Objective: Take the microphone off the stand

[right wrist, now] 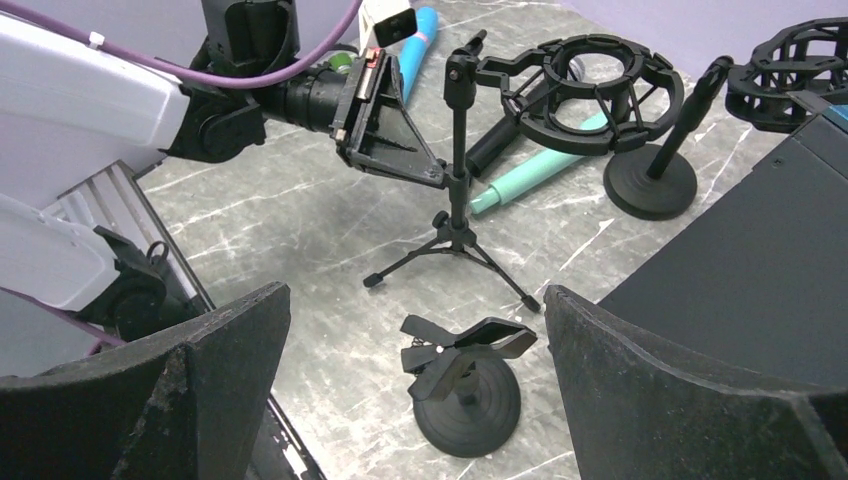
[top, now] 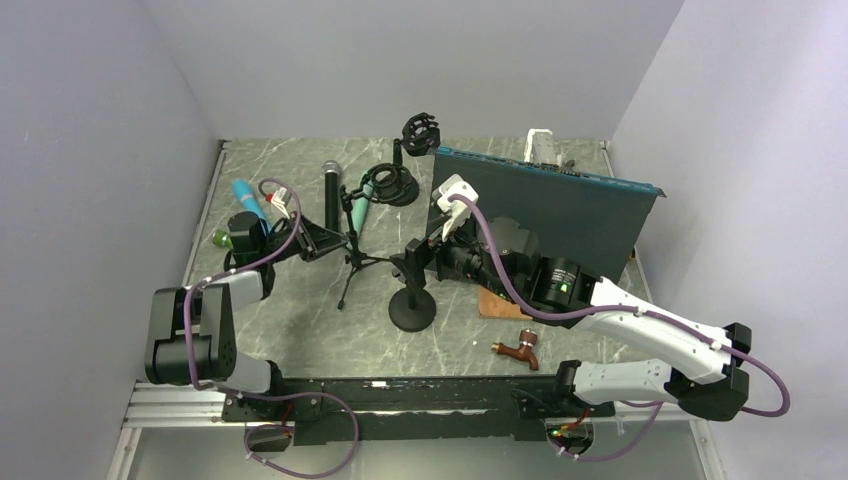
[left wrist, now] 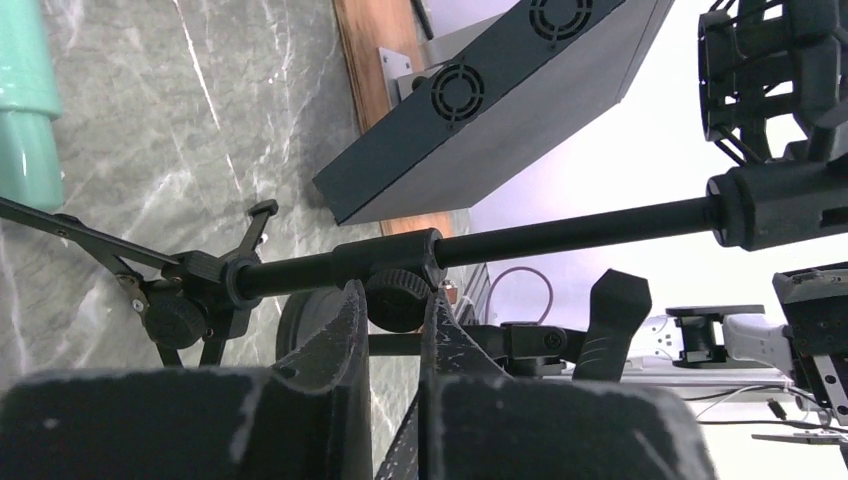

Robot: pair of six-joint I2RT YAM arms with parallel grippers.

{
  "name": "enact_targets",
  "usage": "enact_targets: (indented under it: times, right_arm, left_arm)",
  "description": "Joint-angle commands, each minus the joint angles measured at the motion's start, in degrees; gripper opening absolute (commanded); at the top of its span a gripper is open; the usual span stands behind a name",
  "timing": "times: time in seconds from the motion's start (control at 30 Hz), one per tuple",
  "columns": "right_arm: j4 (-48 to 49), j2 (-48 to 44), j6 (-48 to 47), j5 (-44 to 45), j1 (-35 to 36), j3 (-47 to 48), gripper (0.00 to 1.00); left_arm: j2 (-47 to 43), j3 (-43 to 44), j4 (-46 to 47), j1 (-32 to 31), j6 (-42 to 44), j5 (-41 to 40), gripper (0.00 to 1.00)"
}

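**Left pincer braces the tripod while the right waits open**

From above, the left pincer (top: 325,240) is pressed onto the thin pole of the black tripod stand (top: 352,262). I judge this a bracing hold, so the light stand does not tip when something is pulled off it. The right pincer (top: 413,262) hangs over a black round-base stand with a spring clip (top: 412,312), near the tripod. The slim teal microphone (top: 360,212) lies slanted, its upper end at the black shock-mount ring (top: 392,185) that the tripod carries. A black handheld microphone with a silver grille (top: 331,195) lies flat on the grey marble table (top: 300,330), just beside it.

In the left wrist view, the two fingers (left wrist: 335,340) stand close on either side of the small black ribbed knob (left wrist: 398,298) at the pole's collar and pinch there. That is low on the pole, where a grip likely steadies it best.

In the right wrist view, the right pincer's jaws are spread wide and hold nothing, and the spring clip below them is bare. The teal microphone runs under or through the ring; I cannot tell whether it is seated in it. The open jaws probably stand ready to take it.
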Motion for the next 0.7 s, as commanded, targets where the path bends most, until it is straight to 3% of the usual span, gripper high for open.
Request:
enact_targets:
  times: [0.0, 0.23, 0.4, 0.5, 0.67]
  right_arm:
    - [2.0, -1.6, 0.0, 1.6, -0.2, 0.9, 1.00]
    - [2.1, -1.2, -0.6, 1.9, -0.3, 1.1, 1.00]
    - [2.3, -0.2, -0.8, 1.3, -0.5, 1.6, 1.00]
    - [2.2, -0.2, -1.0, 1.3, -0.5, 1.7, 1.00]
    - [2.0, -0.5, -0.8, 1.3, -0.8, 1.5, 1.00]
  left_arm:
    - [2.1, -0.7, 10.5, -0.4, -7.3, 0.5, 0.01]
    - [4.1, -7.6, 27.8, -0.4, -30.6, -2.9, 0.00]
    - [3.8, -11.9, 28.0, -0.4, -41.4, -7.2, 0.00]
    - [0.1, -13.1, 19.5, -0.4, -43.0, -9.7, 0.00]
    - [-10.0, -8.1, -13.6, -0.4, -37.5, -15.3, 0.00]
